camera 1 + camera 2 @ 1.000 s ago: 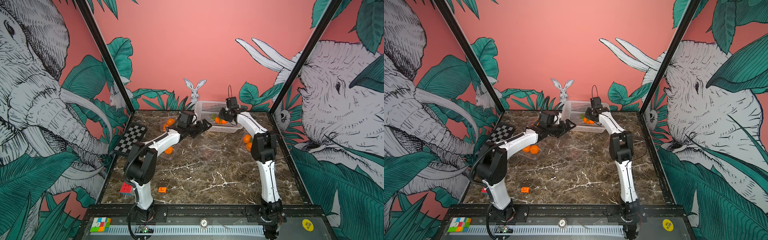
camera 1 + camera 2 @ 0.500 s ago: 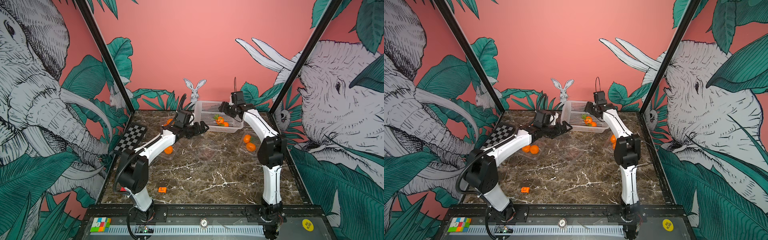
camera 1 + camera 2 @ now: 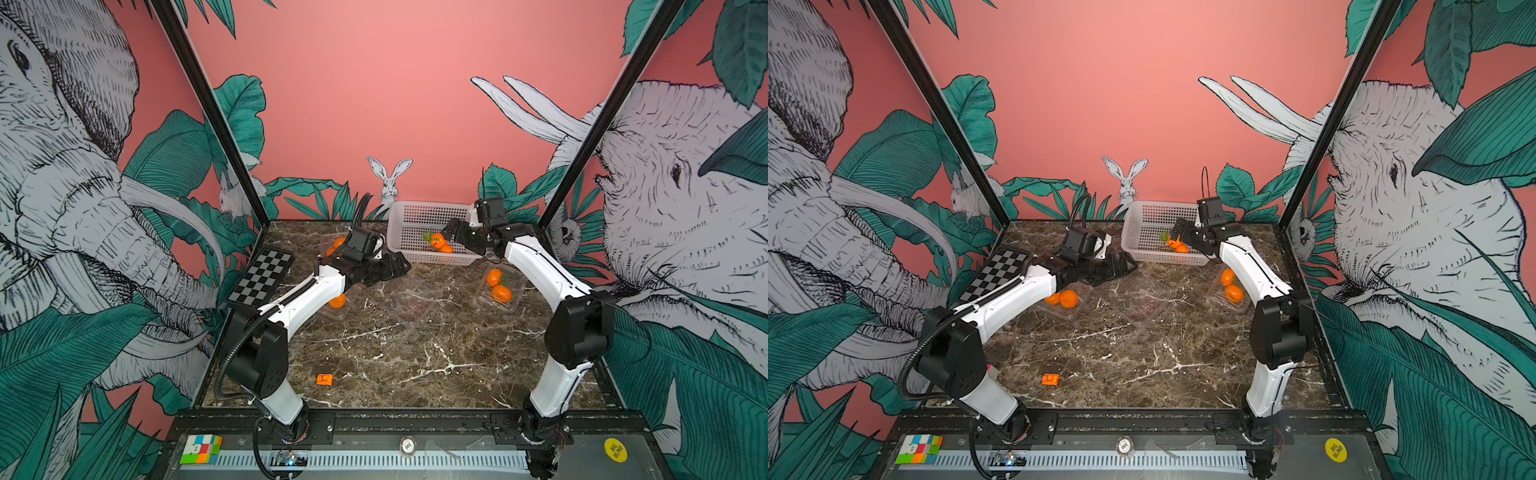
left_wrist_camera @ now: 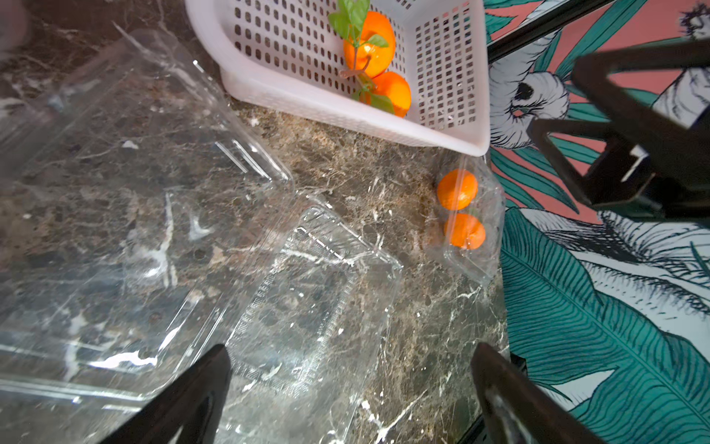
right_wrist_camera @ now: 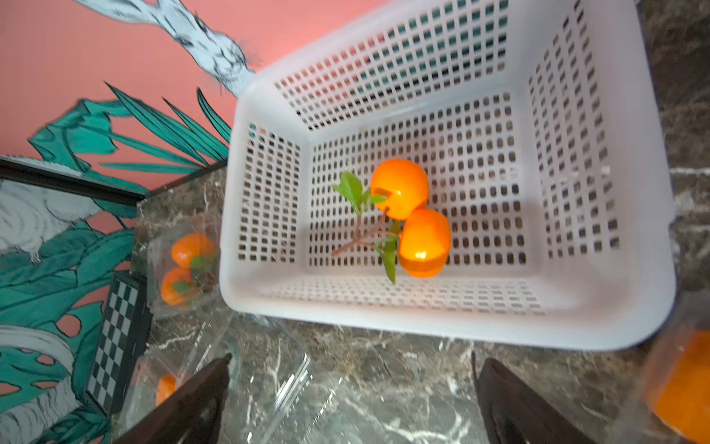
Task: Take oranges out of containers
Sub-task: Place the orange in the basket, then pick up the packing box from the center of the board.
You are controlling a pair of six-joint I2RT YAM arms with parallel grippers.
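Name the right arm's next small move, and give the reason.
Probably draw the right gripper back from the white basket and swing it toward the clear container near the right wall. Its fingers stand open and empty, two leafy oranges already lie in the basket, and that container has two more oranges inside.

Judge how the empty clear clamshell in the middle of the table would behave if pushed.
The empty clamshell looks thin-walled and holds nothing, so it is probably light and would skid across the marble table. Its ribbed clear plastic likely flexes or buckles under a pinch rather than staying rigid.
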